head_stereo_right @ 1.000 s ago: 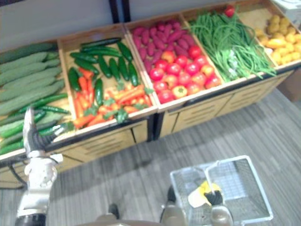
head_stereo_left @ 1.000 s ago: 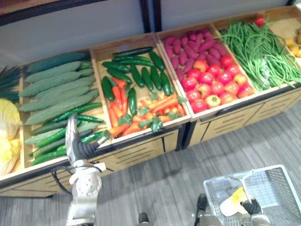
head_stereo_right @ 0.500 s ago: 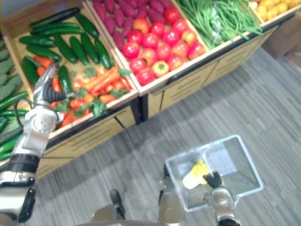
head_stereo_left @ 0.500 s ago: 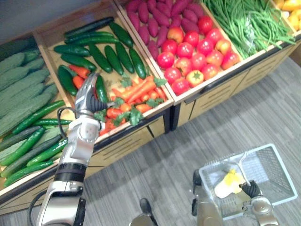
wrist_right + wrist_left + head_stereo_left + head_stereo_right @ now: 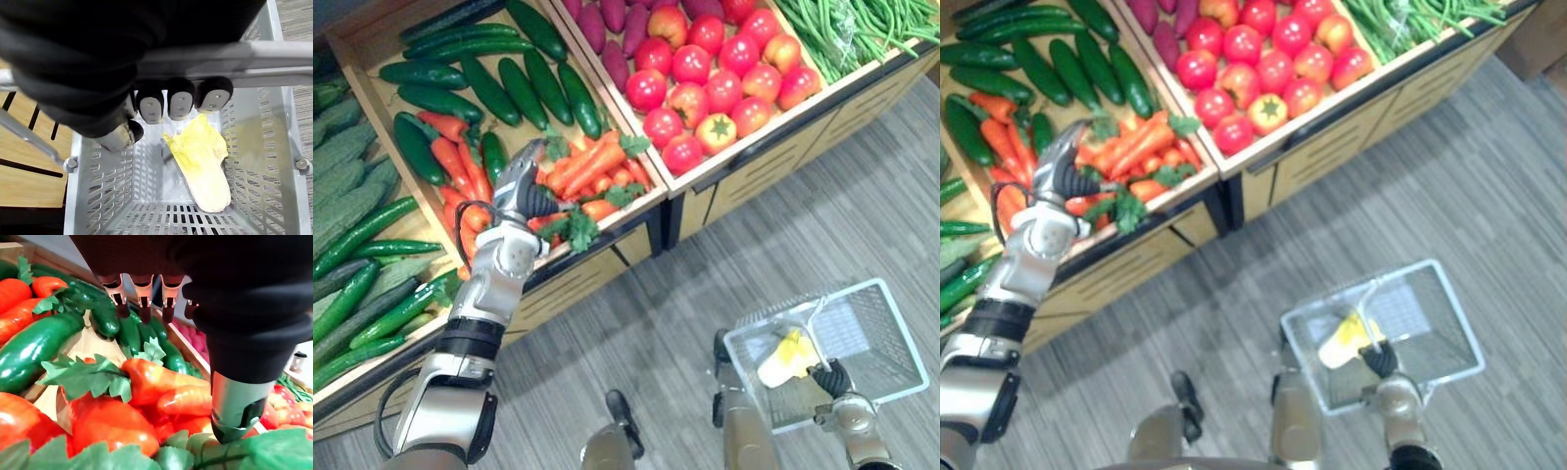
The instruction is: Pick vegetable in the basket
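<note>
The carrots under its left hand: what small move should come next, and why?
Probably lower the left hand onto the carrots and curl its fingers round one. The hand hovers just above them, open and holding nothing, while the right hand grips the basket handle, so the basket looks ready to receive it.

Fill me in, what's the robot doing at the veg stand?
The left hand is over the carrots in the wooden crate, fingers straight, holding nothing. The right hand is curled round the handle of a grey basket, which already has one yellowish vegetable in it. No carrot is picked up yet.
</note>
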Robot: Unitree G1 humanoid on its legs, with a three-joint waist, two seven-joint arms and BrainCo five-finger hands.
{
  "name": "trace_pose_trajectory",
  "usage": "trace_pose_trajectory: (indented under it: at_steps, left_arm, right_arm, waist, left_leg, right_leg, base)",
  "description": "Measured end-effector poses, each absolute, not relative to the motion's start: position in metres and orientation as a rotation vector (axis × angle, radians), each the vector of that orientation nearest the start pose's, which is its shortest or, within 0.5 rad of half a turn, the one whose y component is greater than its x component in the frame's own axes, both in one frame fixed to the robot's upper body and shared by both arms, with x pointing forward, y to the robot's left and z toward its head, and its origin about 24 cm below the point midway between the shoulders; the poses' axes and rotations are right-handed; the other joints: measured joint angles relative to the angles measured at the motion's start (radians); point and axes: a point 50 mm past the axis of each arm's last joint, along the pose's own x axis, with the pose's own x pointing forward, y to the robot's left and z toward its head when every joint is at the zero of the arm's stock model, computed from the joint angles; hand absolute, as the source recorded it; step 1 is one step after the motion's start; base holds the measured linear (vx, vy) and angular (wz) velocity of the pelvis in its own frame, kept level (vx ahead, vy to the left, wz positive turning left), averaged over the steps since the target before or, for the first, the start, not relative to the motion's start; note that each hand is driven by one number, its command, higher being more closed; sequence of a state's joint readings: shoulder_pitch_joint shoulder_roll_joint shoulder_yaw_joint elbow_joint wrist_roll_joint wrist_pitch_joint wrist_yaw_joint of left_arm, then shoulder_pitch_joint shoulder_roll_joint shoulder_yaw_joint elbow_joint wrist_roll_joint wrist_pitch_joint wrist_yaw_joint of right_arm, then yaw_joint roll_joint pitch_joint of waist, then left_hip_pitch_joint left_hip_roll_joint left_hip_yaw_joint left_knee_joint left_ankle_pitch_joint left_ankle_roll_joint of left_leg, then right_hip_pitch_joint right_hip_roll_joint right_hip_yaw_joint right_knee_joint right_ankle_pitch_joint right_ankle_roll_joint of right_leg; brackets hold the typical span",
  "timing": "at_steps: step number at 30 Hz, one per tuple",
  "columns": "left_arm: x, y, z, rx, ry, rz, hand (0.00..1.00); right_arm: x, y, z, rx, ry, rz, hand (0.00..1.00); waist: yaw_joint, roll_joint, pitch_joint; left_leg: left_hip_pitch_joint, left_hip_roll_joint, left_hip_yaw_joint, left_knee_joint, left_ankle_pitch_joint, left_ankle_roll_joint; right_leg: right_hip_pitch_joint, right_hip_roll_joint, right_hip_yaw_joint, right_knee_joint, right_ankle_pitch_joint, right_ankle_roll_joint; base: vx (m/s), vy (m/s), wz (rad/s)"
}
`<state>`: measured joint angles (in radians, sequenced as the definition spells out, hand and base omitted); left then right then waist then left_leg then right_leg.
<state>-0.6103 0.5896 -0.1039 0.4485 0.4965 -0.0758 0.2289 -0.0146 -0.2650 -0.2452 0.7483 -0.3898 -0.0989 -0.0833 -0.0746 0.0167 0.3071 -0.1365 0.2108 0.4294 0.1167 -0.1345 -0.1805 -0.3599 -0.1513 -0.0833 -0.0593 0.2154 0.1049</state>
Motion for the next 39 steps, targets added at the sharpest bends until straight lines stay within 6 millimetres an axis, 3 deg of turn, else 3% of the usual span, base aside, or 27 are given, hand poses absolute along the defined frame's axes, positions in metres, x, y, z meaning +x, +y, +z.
trace_pose_trajectory:
  at_steps: [8, 13, 17, 18, 26, 39]
  left_arm:
    - [0.354, 0.237, 0.167, 1.075, -0.327, 0.233, 0.0]
    - [0.361, 0.238, 0.152, 1.066, -0.24, 0.242, 0.0]
    - [0.365, 0.241, 0.157, 1.035, -0.225, 0.278, 0.0]
    - [0.367, 0.241, 0.158, 1.02, -0.218, 0.292, 1.0]
    - [0.373, 0.249, 0.178, 0.978, -0.223, 0.403, 1.0]
    - [0.375, 0.244, 0.166, 0.923, -0.171, 0.42, 1.0]
  right_arm:
    - [0.192, -0.279, -0.078, -0.556, 0.624, -0.238, 1.0]
    - [0.195, -0.276, -0.075, -0.567, 0.602, -0.227, 1.0]
    - [0.195, -0.275, -0.075, -0.567, 0.6, -0.224, 1.0]
    - [0.195, -0.274, -0.075, -0.566, 0.598, -0.224, 1.0]
    - [0.193, -0.27, -0.073, -0.561, 0.577, -0.222, 1.0]
    - [0.19, -0.262, -0.075, -0.567, 0.573, -0.207, 1.0]
  waist:
    - [0.001, 0.0, 0.011]
    - [0.0, -0.001, 0.013]
    - [0.002, -0.003, 0.016]
    - [0.002, -0.003, 0.016]
    - [0.008, -0.013, 0.025]
    - [0.009, -0.02, 0.028]
  left_leg:
    - [-0.004, 0.012, 0.022, 0.006, -0.001, -0.002]
    - [-0.017, 0.013, 0.032, 0.009, -0.001, -0.002]
    - [-0.015, 0.016, 0.051, 0.009, -0.002, -0.004]
    - [-0.016, 0.018, 0.053, 0.009, -0.003, -0.005]
    - [-0.02, 0.034, 0.067, 0.016, -0.007, -0.011]
    - [0.002, 0.043, 0.08, 0.026, -0.012, -0.014]
  right_leg:
    - [-0.016, 0.012, 0.015, 0.005, 0.0, 0.0]
    - [-0.036, 0.014, 0.026, 0.007, 0.002, -0.001]
    - [-0.04, 0.015, 0.035, 0.007, 0.002, -0.001]
    - [-0.042, 0.016, 0.036, 0.007, 0.002, -0.001]
    - [-0.054, 0.028, 0.046, 0.007, 0.005, -0.003]
    - [-0.04, 0.032, 0.054, 0.012, 0.005, -0.003]
  base:
    - [0.0, -0.028, -0.07]
    - [0.0, -0.018, -0.06]
    - [0.01, -0.017, -0.07]
    - [0.0, -0.015, -0.04]
    - [0.0, -0.03, -0.06]
    - [0.0, -0.009, -0.02]
